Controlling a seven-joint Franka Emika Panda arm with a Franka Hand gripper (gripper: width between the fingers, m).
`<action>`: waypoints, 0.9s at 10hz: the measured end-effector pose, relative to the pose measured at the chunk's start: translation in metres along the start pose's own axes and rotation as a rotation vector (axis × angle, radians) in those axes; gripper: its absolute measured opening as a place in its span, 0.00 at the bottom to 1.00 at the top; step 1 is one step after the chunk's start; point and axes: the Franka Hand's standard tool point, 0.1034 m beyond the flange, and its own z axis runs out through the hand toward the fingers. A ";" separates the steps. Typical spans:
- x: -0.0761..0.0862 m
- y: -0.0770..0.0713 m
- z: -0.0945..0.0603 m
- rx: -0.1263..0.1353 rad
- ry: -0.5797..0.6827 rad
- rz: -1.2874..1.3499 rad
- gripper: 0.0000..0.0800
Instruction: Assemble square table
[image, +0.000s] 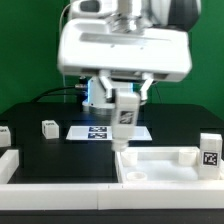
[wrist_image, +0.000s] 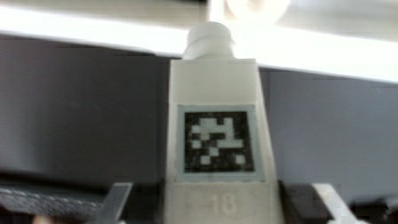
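My gripper is shut on a white leg and holds it upright, tag facing out. The leg's lower tip hangs just above the far-left corner of the white square top, which lies at the exterior view's lower right. In the wrist view the leg fills the middle between my fingers, with its narrow tip pointing at a white surface beyond. Another tagged leg stands at the top's right edge. Two more legs lie on the black table at the left.
The marker board lies flat behind the held leg. Low white border rails run along the front and the left of the black table. A cable runs behind the arm at the back.
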 end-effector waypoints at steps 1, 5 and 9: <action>-0.002 -0.002 0.004 0.017 -0.005 0.003 0.36; -0.001 -0.017 0.019 0.049 -0.006 0.014 0.36; -0.007 -0.027 0.031 0.063 -0.020 0.011 0.36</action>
